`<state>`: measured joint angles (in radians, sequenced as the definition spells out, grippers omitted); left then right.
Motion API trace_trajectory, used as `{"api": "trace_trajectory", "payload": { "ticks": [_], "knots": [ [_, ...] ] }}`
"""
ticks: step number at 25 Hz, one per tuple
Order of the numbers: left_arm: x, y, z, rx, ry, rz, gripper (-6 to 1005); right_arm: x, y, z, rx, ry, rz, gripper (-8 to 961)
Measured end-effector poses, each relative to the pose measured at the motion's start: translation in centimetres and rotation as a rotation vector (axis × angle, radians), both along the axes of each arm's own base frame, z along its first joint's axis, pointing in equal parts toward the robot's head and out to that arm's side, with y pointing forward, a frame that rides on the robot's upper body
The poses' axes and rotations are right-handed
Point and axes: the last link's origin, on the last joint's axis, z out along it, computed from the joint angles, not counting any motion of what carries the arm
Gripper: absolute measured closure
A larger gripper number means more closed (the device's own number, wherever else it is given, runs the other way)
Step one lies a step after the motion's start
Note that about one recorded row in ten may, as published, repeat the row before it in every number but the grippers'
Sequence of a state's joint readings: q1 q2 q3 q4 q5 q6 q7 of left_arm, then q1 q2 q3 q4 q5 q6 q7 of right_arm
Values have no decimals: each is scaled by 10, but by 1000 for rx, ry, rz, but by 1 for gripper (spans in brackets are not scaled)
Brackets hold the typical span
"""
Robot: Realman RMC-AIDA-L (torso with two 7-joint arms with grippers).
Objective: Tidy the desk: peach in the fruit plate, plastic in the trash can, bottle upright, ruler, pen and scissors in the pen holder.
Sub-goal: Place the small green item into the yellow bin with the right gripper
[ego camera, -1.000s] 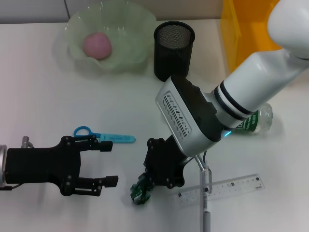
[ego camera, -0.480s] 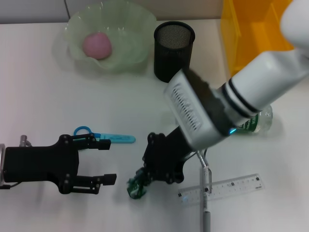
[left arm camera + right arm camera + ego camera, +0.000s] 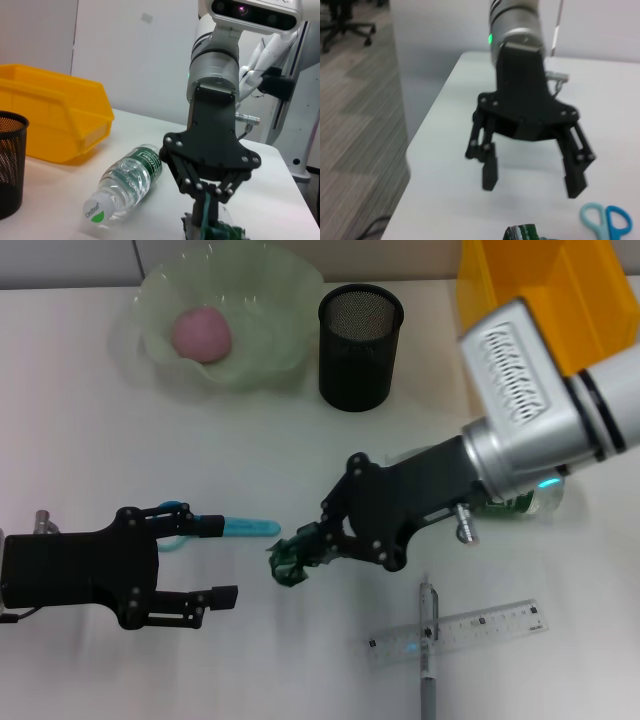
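A: Right claw (image 3: 312,548), status?

B: Clamped on the green plastic wrapper (image 3: 293,560), mid-worktop (image 3: 80,440). In the left wrist view the wrapper (image 3: 220,232) sits pinched between its fingers. The wrapper is clear of the surface.

A: Left claw (image 3: 218,560)?

B: Fingers spread wide, nothing in them, low on the left side. The right wrist view shows it (image 3: 532,182) gaping too. Blue scissors (image 3: 215,525) lie just beside its upper finger.

A: Other task items?

B: Peach (image 3: 201,334) in the pale green fruit plate (image 3: 280,300), far left. Black mesh pen holder (image 3: 360,345) upright beside the plate; can't see anything inside it. Bottle (image 3: 530,495) lying on its side behind the right arm, clearer in the left wrist view (image 3: 127,182), cap toward the camera. Yellow trash bin (image 3: 530,280) far right corner. Clear ruler (image 3: 460,632) and grey pen (image 3: 427,650) crossed on the worktop, near edge, right of centre, pen over the ruler.
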<state>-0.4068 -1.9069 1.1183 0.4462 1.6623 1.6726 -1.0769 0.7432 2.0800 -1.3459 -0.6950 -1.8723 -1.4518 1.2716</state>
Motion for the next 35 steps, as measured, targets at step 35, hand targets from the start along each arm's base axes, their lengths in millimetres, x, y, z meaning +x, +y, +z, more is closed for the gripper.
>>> {"api": "trace_trajectory", "payload": {
  "ticks": [35],
  "knots": [
    [10,-1,-14,120,-130,56,169,79,-39,28,316,580,-332,954]
  ]
}}
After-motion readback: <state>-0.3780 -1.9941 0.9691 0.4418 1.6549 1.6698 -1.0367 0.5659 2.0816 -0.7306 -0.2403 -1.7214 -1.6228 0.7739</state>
